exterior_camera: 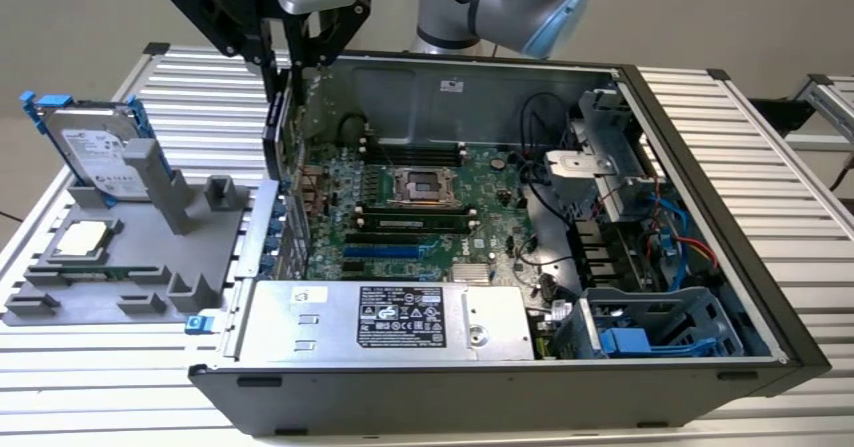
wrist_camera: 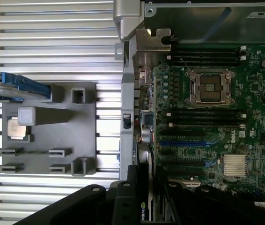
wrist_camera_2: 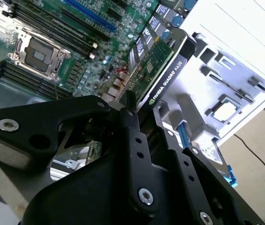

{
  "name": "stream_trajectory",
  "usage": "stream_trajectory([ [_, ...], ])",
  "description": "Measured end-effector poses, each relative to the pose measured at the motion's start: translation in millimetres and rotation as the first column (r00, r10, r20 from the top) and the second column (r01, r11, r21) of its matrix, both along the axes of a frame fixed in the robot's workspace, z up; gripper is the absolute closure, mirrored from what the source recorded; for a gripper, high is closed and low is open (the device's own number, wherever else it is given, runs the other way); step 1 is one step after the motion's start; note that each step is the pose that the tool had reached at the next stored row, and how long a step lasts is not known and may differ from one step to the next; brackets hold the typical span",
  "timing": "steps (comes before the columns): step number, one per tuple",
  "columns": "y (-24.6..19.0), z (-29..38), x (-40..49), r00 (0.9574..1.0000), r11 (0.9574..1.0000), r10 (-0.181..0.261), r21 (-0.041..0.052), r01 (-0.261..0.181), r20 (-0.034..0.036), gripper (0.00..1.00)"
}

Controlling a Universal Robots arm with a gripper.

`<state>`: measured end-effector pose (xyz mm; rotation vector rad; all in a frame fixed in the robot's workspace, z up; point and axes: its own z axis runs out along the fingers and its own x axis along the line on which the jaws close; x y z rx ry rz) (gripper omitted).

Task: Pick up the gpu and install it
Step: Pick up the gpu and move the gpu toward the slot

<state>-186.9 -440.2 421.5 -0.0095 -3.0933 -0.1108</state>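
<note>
The gpu (exterior_camera: 275, 117) hangs over the case (exterior_camera: 467, 392) (holder (exterior_camera: 147, 267) at exterior view's left).

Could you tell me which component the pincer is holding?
The gpu, clamped in the pincer; the hard drive and CPU chip rest on the grey holder.

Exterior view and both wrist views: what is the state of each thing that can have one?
tool, shut on the gpu.
gpu, held on edge, not in a slot.
computer case, open, side cover off.
CPU socket, empty.
CPU chip, lying flat in the gray holder.
hard drive, standing on edge in the gray holder.
</note>
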Motion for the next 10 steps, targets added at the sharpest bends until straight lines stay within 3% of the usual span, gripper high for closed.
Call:
stream_trajectory([
  [10,0.0,0.0,2.4,1.0,1.0,0.0,0.0,0.0,0.0002,1.0],
])
